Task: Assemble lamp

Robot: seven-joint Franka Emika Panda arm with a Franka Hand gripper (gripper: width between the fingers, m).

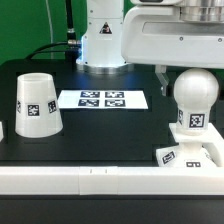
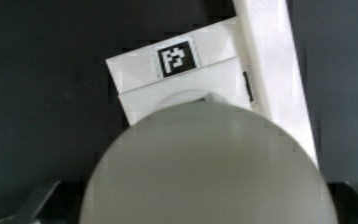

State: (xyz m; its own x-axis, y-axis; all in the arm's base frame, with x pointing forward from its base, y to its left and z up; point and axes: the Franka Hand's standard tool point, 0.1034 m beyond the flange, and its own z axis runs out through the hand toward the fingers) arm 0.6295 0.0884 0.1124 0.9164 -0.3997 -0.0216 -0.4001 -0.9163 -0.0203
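Parts across the black table (image 1: 110,135): at the exterior view's left, the large white tapered plastic shade (image 1: 35,104) stands wide end down. The marker board (image 1: 103,99) lies mid-table. At the right, the white round-headed bulb (image 1: 194,98) stands upright at the flat square white base (image 1: 186,155). The gripper (image 2: 194,200) straddles the bulb's head. Its jaws are clenched on it.

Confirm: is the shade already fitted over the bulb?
No, the shade stands by itself at the exterior view's left, well apart from the bulb at the exterior view's right.
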